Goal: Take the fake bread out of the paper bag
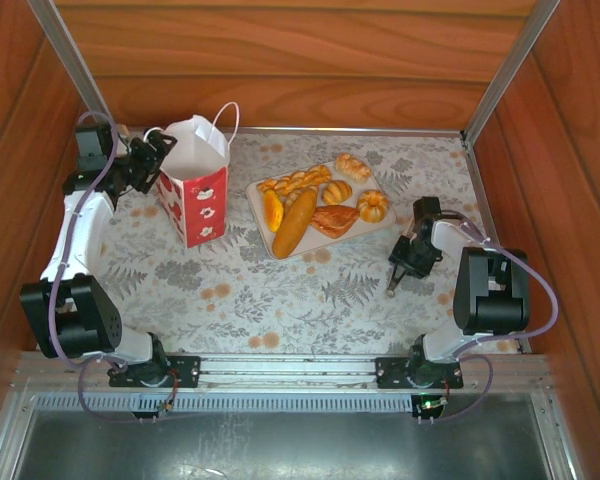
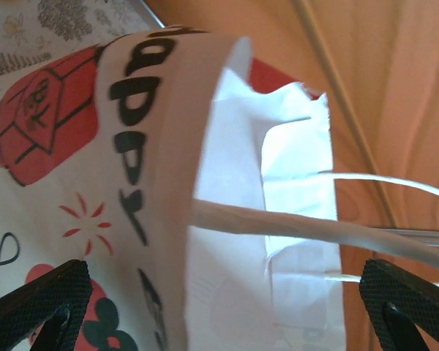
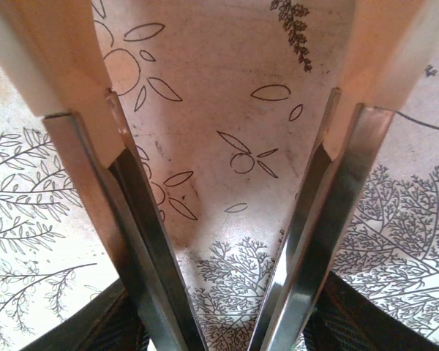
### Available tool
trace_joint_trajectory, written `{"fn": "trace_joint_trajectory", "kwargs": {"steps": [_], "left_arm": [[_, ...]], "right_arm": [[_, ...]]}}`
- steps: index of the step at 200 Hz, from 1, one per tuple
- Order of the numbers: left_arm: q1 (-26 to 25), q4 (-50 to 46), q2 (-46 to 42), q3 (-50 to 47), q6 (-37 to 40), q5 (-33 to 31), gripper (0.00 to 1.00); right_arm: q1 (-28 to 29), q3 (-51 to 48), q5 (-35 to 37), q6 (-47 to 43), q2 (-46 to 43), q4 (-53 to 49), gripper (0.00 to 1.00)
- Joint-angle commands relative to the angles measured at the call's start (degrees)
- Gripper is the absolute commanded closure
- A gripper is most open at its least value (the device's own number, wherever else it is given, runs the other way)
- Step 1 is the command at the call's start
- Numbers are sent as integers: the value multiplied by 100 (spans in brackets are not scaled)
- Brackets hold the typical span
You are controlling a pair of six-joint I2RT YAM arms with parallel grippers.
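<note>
The paper bag (image 1: pixel 195 190), crisp white with a red patterned band and cord handles (image 2: pixel 293 225), stands upright at the far left of the desk (image 1: pixel 280 300), mouth upward, the left hand (image 1: pixel 152 152) spread wide at its rim, gripping nothing. The glossy golden fake bread (image 1: pixel 320 200) lies on a flat beige tray (image 1: pixel 378 226) (long roll (image 1: pixel 295 225) slanting near-left to far-right); beside it the right hand (image 1: pixel 396 280) points down, metal fingers (image 3: pixel 143 241) parted, empty.

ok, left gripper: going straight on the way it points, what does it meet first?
The paper bag. The left gripper, jaws wide, points at its top rim, with a white cord handle crossing in front. Depth is unclear, so handle or rim could touch first.
</note>
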Motion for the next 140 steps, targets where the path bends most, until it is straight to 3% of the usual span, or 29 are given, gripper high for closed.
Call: {"fn": "trace_joint_trajectory", "kwargs": {"steps": [1, 23, 72, 116, 140], "left_arm": [[36, -151, 61, -72, 37, 35, 10], [36, -147, 104, -82, -21, 22, 29], [36, -137, 157, -108, 37, 129, 54], [61, 382, 360, -81, -134, 462, 70], [85, 978, 573, -87, -426, 680, 71]], "right_arm": [[-42, 115, -147, 62, 37, -166, 46], [-40, 117, -89, 68, -29, -167, 46], [-39, 181, -50, 86, -49, -171, 46], [-38, 186, -25, 94, -17, -161, 47], [-40, 226, -23, 95, 14, -165, 47]]}}
